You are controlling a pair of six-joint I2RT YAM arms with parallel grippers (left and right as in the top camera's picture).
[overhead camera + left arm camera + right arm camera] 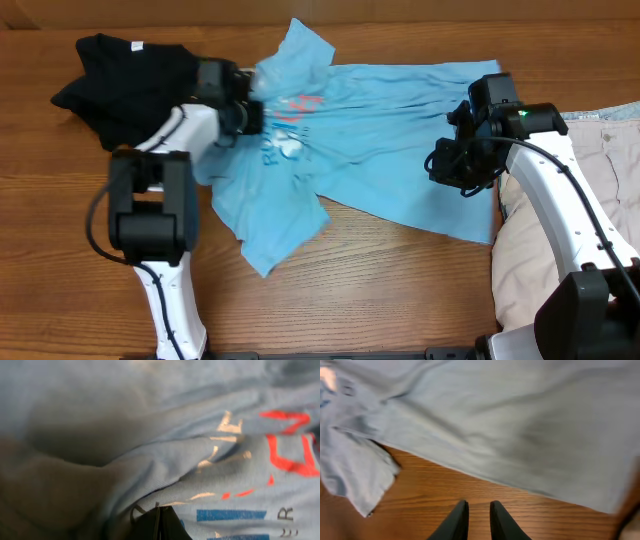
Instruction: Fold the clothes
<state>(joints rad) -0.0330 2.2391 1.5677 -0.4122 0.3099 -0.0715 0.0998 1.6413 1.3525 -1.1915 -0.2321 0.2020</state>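
My left gripper (252, 112) is closed, seemingly pinching the T-shirt (400, 130) at ten o'clock; right gripper (474, 520) slightly apart, empty.

Robot lab bench: wood-grain table (400, 280), left arm (150, 215) at 7 o'clock, right arm (560, 200) at 4 o'clock.

Overhead down; wrists close over T-shirt (400, 140)

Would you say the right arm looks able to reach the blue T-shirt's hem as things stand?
Probably yes: the right gripper hangs close to the T-shirt hem, and only bare table shows between them.
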